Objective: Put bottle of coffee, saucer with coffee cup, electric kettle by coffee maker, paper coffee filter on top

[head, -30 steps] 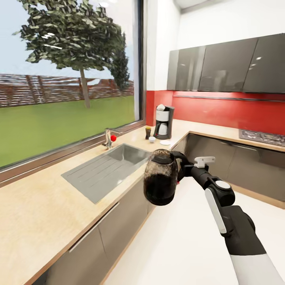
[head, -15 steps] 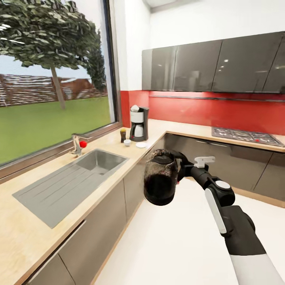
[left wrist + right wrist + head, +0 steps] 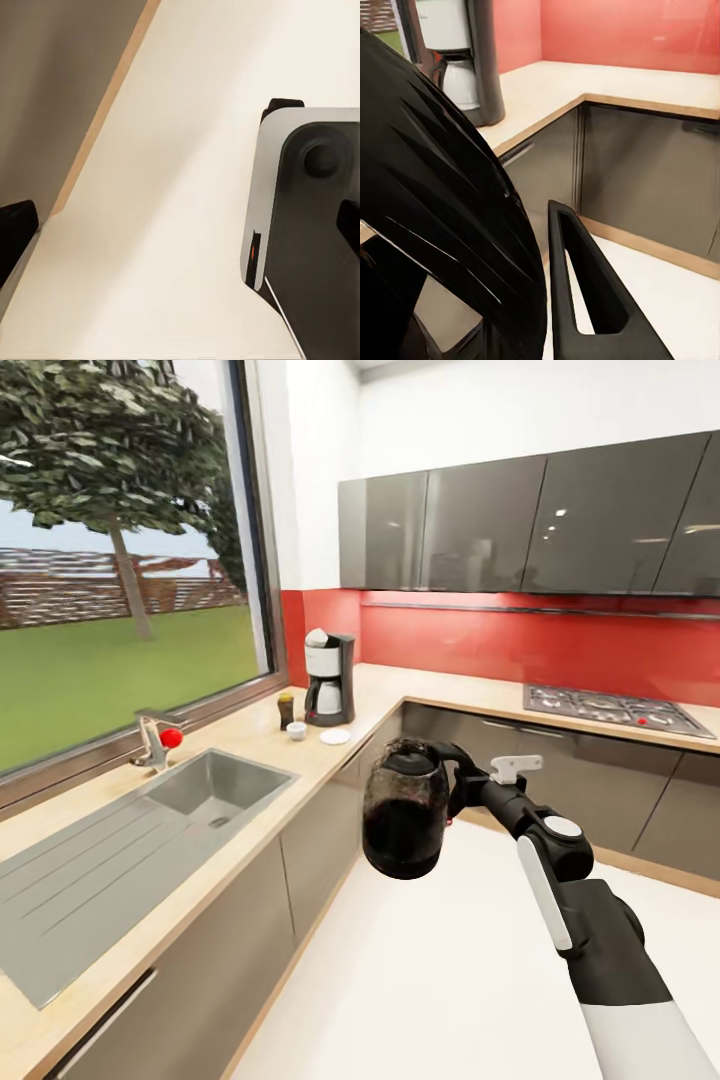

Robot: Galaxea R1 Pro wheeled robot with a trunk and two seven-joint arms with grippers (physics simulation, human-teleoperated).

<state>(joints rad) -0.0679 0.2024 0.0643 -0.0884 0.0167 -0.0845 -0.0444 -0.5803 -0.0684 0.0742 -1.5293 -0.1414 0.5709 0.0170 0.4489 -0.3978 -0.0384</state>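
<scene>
The right gripper (image 3: 455, 785) is clamped on the handle of the electric kettle (image 3: 405, 810), carrying it in the air above the white floor (image 3: 440, 980), in front of the lower cabinets and well short of the corner of the countertop (image 3: 250, 735). The kettle stands upright, its long axis vertical, its dark lid on top and its handle turned back toward the right arm; its body is dark and glossy, and whether anything is inside cannot be told. In the right wrist view the kettle (image 3: 435, 202) curves large beside its handle (image 3: 585, 292). On the countertop near the corner stands the coffee maker (image 3: 328, 678), upright, with a paper coffee filter (image 3: 317, 638) on its top and a carafe in its bay. Just beside it toward the window are the bottle of coffee (image 3: 286, 710), upright with a dark body, and the coffee cup (image 3: 296, 731), standing directly on the counter. The saucer (image 3: 335, 737) lies near the cup, apart from it and bare. Closer along the counter is the steel sink (image 3: 215, 790) with a drainboard and a faucet (image 3: 155, 740) carrying a red knob. A gas hob (image 3: 610, 710) sits on the far run below the red backsplash. The left gripper's dark fingers (image 3: 15, 232) appear in the left wrist view over the floor; they stand wide apart, holding nothing.
</scene>
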